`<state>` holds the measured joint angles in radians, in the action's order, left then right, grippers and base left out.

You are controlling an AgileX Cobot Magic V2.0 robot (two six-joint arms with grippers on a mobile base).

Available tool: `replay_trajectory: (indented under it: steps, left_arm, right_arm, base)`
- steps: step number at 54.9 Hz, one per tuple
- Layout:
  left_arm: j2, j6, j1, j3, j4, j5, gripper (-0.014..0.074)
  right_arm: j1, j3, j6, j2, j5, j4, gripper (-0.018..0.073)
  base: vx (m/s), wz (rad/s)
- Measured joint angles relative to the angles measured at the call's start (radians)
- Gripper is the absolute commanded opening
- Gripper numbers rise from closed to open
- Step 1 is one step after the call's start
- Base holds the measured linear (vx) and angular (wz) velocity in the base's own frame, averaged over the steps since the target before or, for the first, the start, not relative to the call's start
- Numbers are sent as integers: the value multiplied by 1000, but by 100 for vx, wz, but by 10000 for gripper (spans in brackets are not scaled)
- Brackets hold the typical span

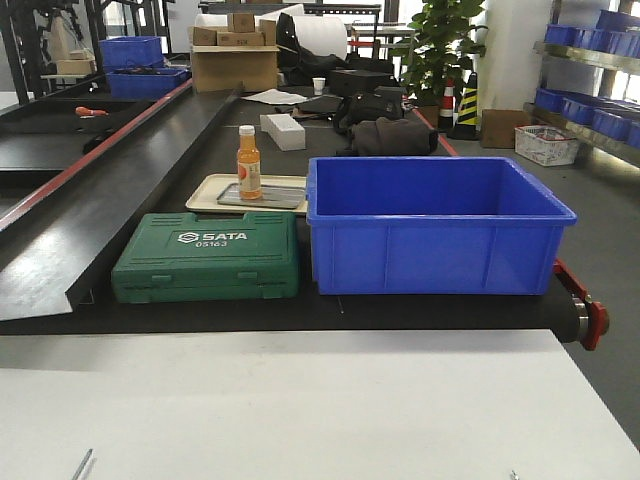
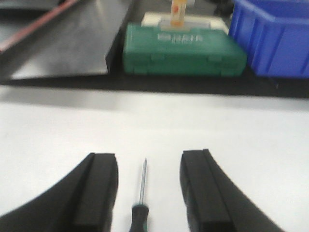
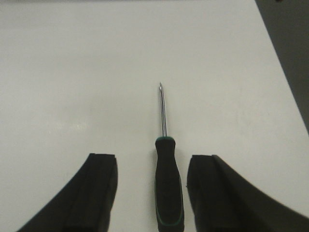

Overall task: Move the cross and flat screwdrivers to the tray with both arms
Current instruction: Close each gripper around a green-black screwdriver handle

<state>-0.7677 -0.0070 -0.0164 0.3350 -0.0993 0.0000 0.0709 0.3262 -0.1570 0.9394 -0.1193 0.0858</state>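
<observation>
While left pincer (image 2: 149, 159), right pincer (image 3: 152, 162) gape over screwdrivers (image 3: 169, 188) | green case (image 1: 207, 258) fronts tray (image 1: 285, 197) | blue bin (image 1: 440, 250) beside

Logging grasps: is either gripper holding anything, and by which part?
Nothing. The left gripper is open around one screwdriver, right gripper around the other; both lying flat.

The left screwdriver (image 2: 141, 212) lies on the counter (image 1: 300, 400) between the spread jaws of the left gripper (image 2: 149, 158), and the right screwdriver (image 3: 168, 188) between those of the right gripper (image 3: 152, 159). Behind the counter, on the belt (image 1: 440, 312), a tool case (image 1: 207, 257) sits just left of a bin (image 1: 430, 250). Behind the case, the tray (image 1: 275, 197) lies in a larger tray (image 1: 205, 190) (a bottle (image 1: 248, 163) stands near its middle).
</observation>
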Motion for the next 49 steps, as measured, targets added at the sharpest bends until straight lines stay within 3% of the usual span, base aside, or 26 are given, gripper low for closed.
replay_trajectory:
  steps: [10,21,30,49]
  left_arm:
    - [-205,0,0,116,0,227,484]
    - [-460,7,0,312,2,380,486]
    - [-679,18,2,469,22,477,486]
    - [-1001,86,5,678,61,571,486]
  right_arm:
    - [0,23,-19,96,-86,-44,500]
    - [0,78,-24,147,-242,-59,501]
    - [0,85,-21,149,-226,-52,501]
    - [0,85,1,149,-169,-50,501]
  base:
    - [0,0]
    - [0,0]
    - [0,0]
    - [0,0]
